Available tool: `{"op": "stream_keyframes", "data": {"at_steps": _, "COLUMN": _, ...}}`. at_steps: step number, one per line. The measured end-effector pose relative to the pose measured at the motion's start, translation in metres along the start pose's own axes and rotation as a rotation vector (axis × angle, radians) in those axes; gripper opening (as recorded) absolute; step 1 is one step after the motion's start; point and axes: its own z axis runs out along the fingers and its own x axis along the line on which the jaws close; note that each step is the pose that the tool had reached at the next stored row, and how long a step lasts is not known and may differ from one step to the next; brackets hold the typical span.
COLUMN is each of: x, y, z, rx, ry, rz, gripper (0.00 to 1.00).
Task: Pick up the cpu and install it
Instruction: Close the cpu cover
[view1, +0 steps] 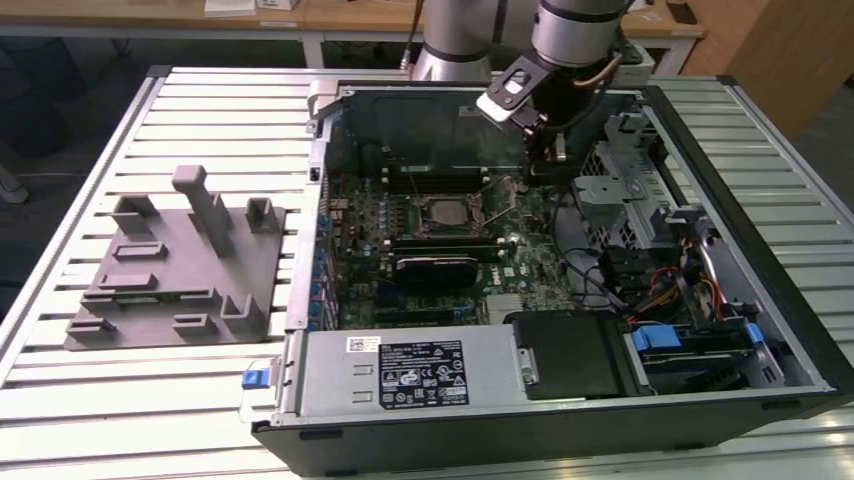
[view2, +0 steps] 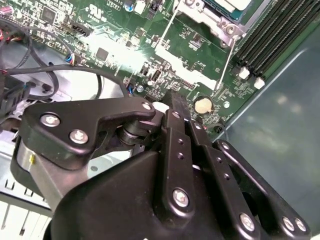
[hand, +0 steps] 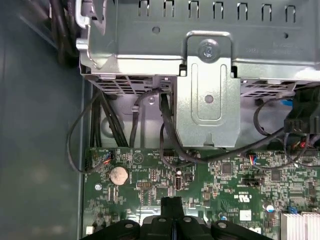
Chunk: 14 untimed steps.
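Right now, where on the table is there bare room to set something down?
Bare table slats beyond the grey fixture, and a bare strip in front of it, at the exterior view's left of the computer case. Inside the case it is crowded: motherboard, cables, the tool.

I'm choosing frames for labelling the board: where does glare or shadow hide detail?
Second wrist view: a glare streak washes out part of the motherboard beyond the dark pincer. First wrist view: the metal drive cage shines brightly, while the case wall beside it is dim and featureless. Exterior view: evenly lit, no strong glare.
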Motion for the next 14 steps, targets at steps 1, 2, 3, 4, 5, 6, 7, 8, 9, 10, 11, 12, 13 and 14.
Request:
{"op": "stream_keyframes", "data": {"at_steps": 1, "x": 0.0000, "y": 0.0000, "z": 0.0018, "rx": 0.0000, "ry": 0.0000, "rz": 0.000, "gripper": 0.11}}
{"op": "stream_keyframes", "data": {"at_steps": 2, "x": 0.0000, "y": -0.0001, "z": 0.0036, "rx": 0.0000, "ry": 0.0001, "rz": 0.000, "gripper": 0.11}}
{"op": "stream_keyframes", "data": {"at_steps": 3, "x": -0.0001, "y": -0.0001, "z": 0.0054, "rx": 0.0000, "ry": -0.0001, "rz": 0.000, "gripper": 0.11}}
{"op": "stream_keyframes", "data": {"at_steps": 4, "x": 0.0000, "y": -0.0001, "z": 0.0073, "rx": 0.0000, "ry": -0.0001, "rz": 0.000, "gripper": 0.11}}
{"op": "stream_keyframes", "data": {"at_steps": 5, "x": 0.0000, "y": -0.0002, "z": 0.0091, "rx": 0.0000, "ry": 0.0000, "rz": 0.000, "gripper": 0.11}}
{"op": "stream_keyframes", "data": {"at_steps": 6, "x": 0.0001, "y": -0.0002, "z": 0.0109, "rx": 0.0000, "ry": 0.0000, "rz": 0.000, "gripper": 0.11}}
{"op": "stream_keyframes", "data": {"at_steps": 7, "x": 0.0001, "y": -0.0003, "z": 0.0127, "rx": 0.0000, "ry": -0.0001, "rz": 0.000, "gripper": 0.11}}
{"op": "stream_keyframes", "data": {"at_steps": 8, "x": 0.0001, "y": -0.0003, "z": 0.0144, "rx": 0.0000, "ry": -0.0001, "rz": 0.000, "gripper": 0.11}}
{"op": "stream_keyframes", "data": {"at_steps": 9, "x": 0.0002, "y": -0.0004, "z": 0.0160, "rx": 0.0000, "ry": 0.0000, "rz": 0.000, "gripper": 0.11}}
{"op": "stream_keyframes", "data": {"at_steps": 10, "x": 0.0002, "y": -0.0004, "z": 0.0169, "rx": 0.0000, "ry": 0.0001, "rz": 0.000, "gripper": 0.11}}
{"op": "stream_keyframes", "data": {"at_steps": 11, "x": 0.0002, "y": -0.0004, "z": 0.0170, "rx": 0.0001, "ry": -0.0001, "rz": 0.000, "gripper": 0.11}}
{"op": "stream_keyframes", "data": {"at_steps": 12, "x": 0.0002, "y": -0.0004, "z": 0.0170, "rx": 0.0001, "ry": -0.0002, "rz": 0.000, "gripper": 0.11}}
{"op": "stream_keyframes", "data": {"at_steps": 13, "x": 0.0002, "y": -0.0004, "z": 0.0169, "rx": 0.0001, "ry": -0.0003, "rz": 0.000, "gripper": 0.11}}
{"op": "stream_keyframes", "data": {"at_steps": 14, "x": 0.0002, "y": -0.0004, "z": 0.0170, "rx": 0.0002, "ry": -0.0003, "rz": 0.000, "gripper": 0.11}}
